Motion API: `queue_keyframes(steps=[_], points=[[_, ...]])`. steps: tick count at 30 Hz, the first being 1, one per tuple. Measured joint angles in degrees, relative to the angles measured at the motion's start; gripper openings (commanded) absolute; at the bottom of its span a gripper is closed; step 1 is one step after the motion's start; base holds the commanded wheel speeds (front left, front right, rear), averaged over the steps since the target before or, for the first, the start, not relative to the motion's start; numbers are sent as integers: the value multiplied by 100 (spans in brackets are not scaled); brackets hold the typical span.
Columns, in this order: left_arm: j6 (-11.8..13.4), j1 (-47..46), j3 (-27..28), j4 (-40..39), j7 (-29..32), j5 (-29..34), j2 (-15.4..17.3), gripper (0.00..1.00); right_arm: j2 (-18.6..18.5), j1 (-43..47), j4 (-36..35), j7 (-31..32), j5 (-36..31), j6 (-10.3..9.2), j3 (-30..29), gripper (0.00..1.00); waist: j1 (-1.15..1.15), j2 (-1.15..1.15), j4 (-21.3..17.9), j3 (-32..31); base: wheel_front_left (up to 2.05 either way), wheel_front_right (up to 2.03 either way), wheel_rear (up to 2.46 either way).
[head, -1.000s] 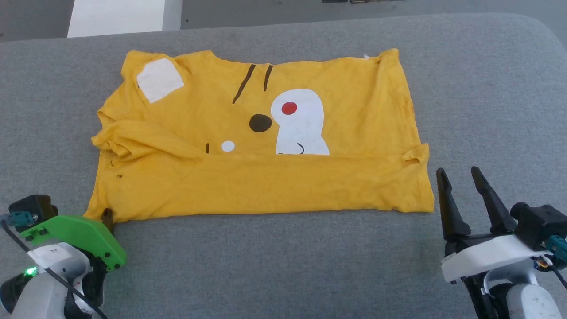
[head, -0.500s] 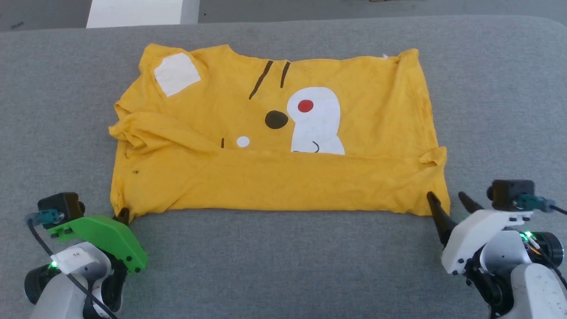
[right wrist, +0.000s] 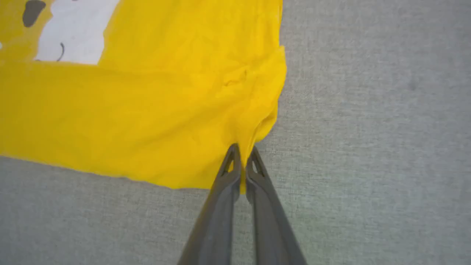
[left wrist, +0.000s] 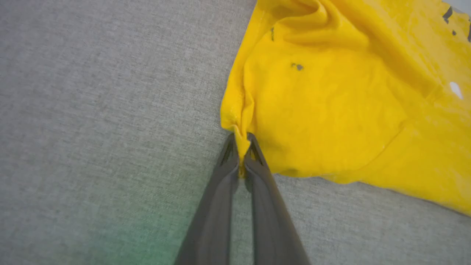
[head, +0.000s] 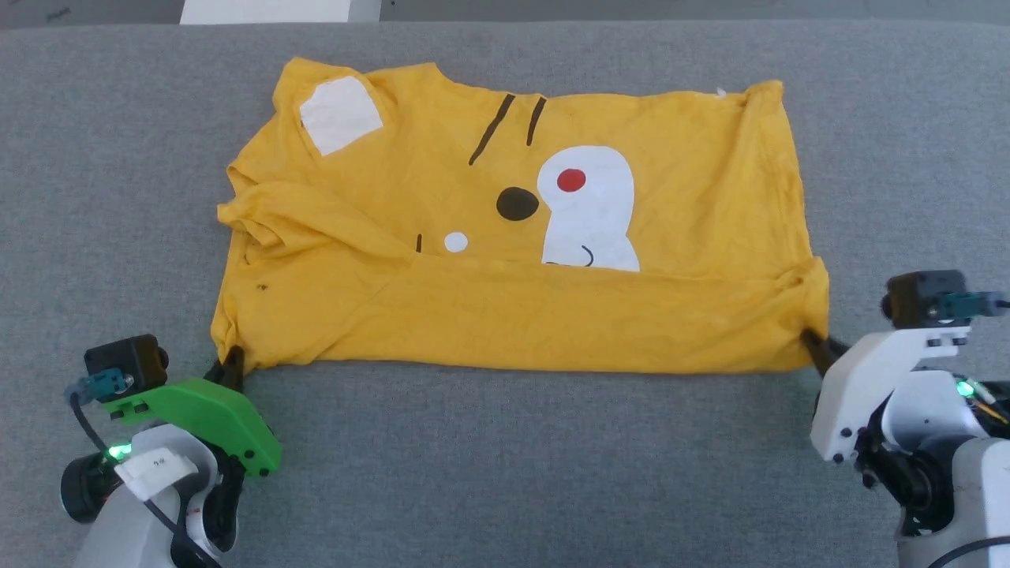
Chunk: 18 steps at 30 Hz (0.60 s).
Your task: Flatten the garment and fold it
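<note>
Garment (head: pixel 505 308) near corners pinched by left pincer (head: pixel 230 364), right pincer (head: pixel 813 347)

The garment (head: pixel 513 323) overlaps itself, hiding its lower print (head: pixel 588 213).

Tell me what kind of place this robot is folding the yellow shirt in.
Probably a lab or test room: a broad grey fabric-covered table, grey floor beyond it, and a T-shirt pinched at its near corners by the left gripper and right gripper.
</note>
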Motion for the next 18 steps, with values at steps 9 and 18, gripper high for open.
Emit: queue_keyframes(steps=[9, 18], points=[[90, 296, 100, -305, -799, 357, 80, 0, 2, 606, -603, -1017, 260, 1, -114, 0, 0, 0, 32, -427, 0, 0, 0], [506, 1656, 223, -1188, -459, 360, 242, 0, 4, 1838, -1352, -485, 443, 2, -356, 0, 0, 0, 59, -863, 0, 0, 0]])
